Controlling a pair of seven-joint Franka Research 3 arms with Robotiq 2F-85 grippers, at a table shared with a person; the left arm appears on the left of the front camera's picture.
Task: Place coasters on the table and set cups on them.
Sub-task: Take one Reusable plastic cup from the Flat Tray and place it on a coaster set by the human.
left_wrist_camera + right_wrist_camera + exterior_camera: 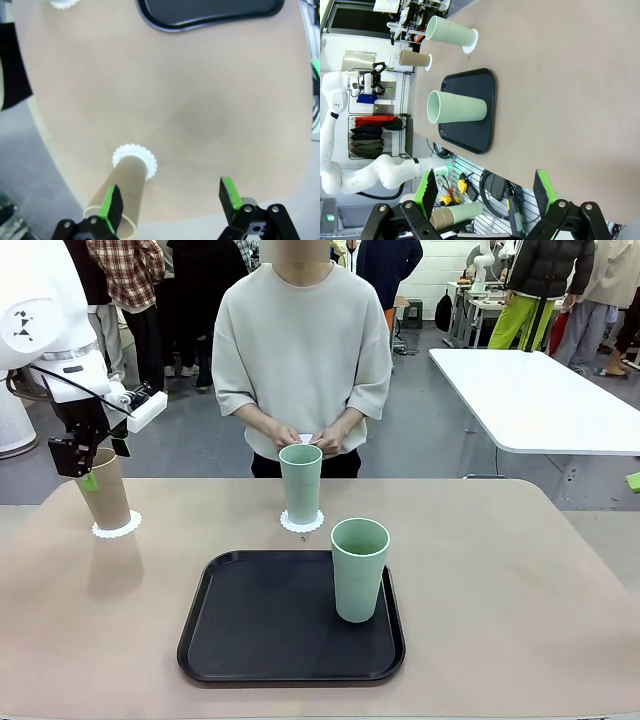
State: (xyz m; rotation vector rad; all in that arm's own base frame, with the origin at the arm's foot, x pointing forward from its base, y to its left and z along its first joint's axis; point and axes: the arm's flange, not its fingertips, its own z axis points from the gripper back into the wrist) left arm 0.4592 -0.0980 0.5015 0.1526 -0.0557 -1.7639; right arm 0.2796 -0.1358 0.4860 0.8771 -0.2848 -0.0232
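Note:
A tan-brown cup [107, 495] stands on a scalloped white coaster [117, 528] at the table's [500, 570] far left. My left gripper [95, 462] hangs open just above its rim; in the left wrist view the cup [125, 190] on its coaster [134, 160] lies beside one fingertip [112, 202], ungripped. One pale green cup [301, 483] stands on a coaster [301, 523] at the far middle. A second green cup [359, 568] stands on the black tray [250, 640]. The person's hands hold a small white coaster [307, 438]. My right gripper [486, 192] is open and empty, off the table's side.
The person stands at the table's far edge, behind the middle cup. A white table [540, 400] stands at the back right. Bare tabletop lies right of the tray. In the right wrist view a rack with cables and stacked cups [455, 215] lies beyond the table edge.

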